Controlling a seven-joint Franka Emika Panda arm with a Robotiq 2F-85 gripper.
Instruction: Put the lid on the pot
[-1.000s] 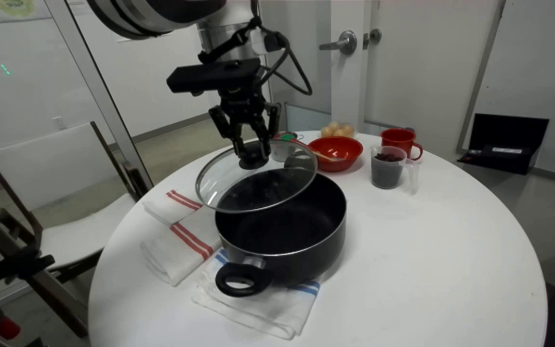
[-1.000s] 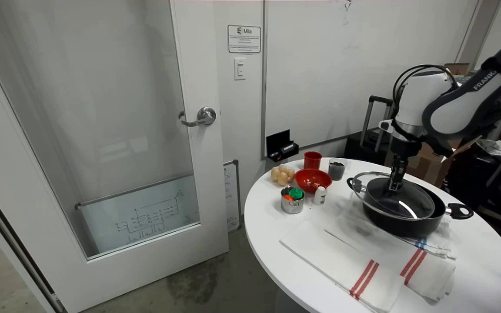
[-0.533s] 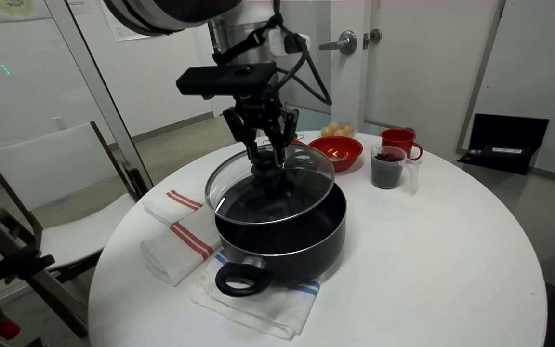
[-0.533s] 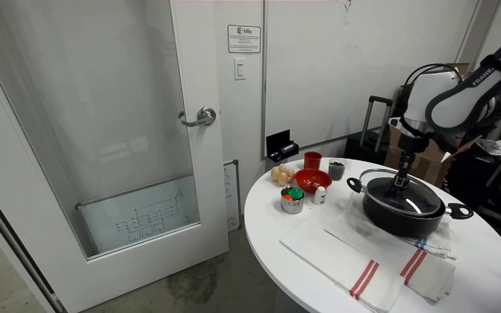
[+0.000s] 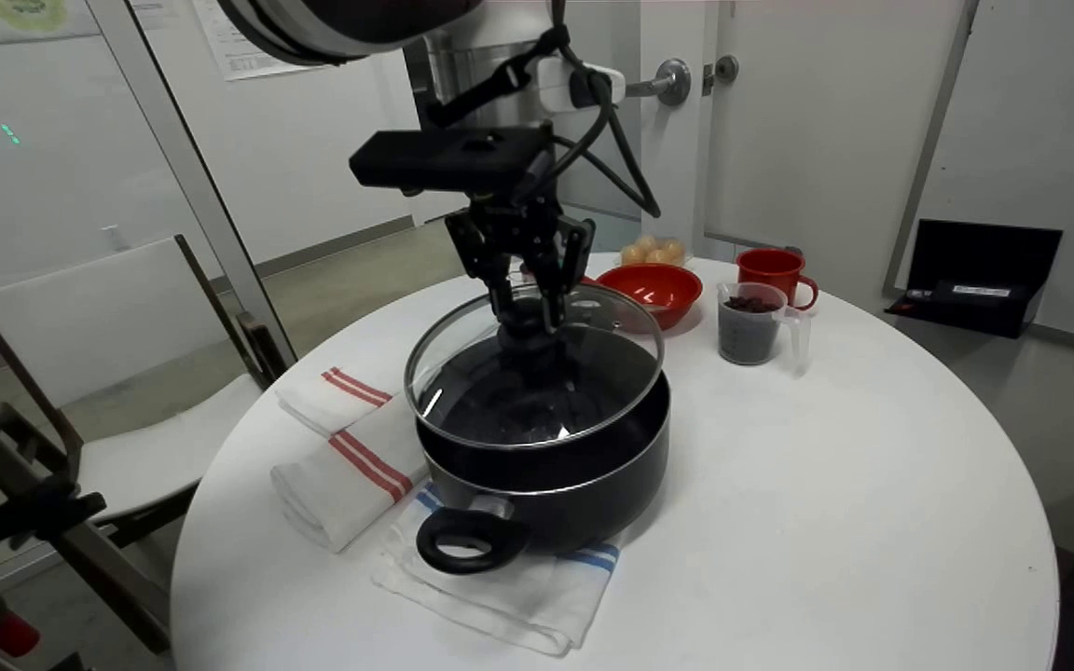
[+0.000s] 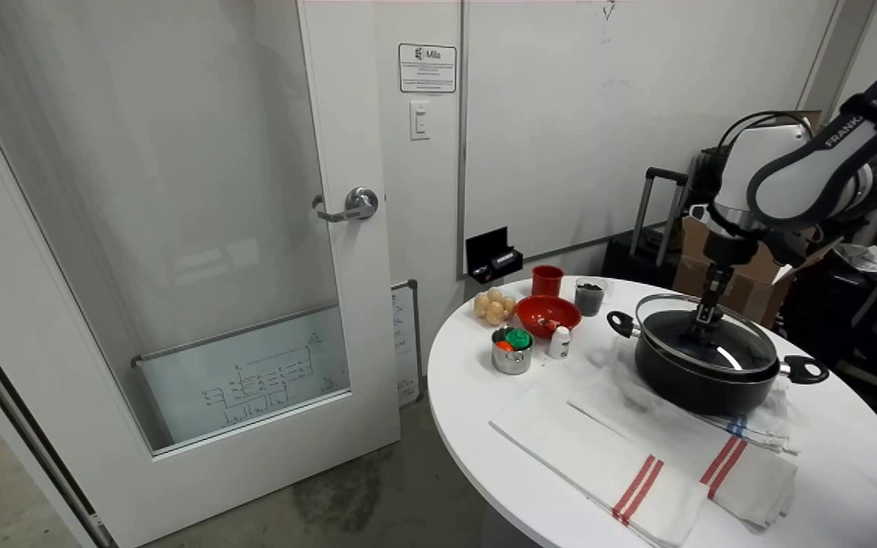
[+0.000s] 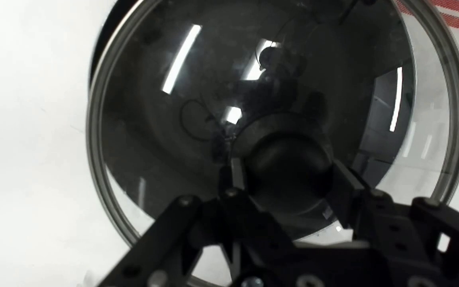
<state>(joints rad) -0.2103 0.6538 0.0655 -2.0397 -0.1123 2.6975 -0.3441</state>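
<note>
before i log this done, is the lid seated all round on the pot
No, in an exterior view the dark inside of the pot shows between its near rim and the near edge of the lid.

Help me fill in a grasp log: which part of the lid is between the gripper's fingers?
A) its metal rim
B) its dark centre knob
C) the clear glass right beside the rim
B: in the wrist view the gripper has one finger on each side of the dark centre knob, while the metal rim of the lid lies farther out.
</note>
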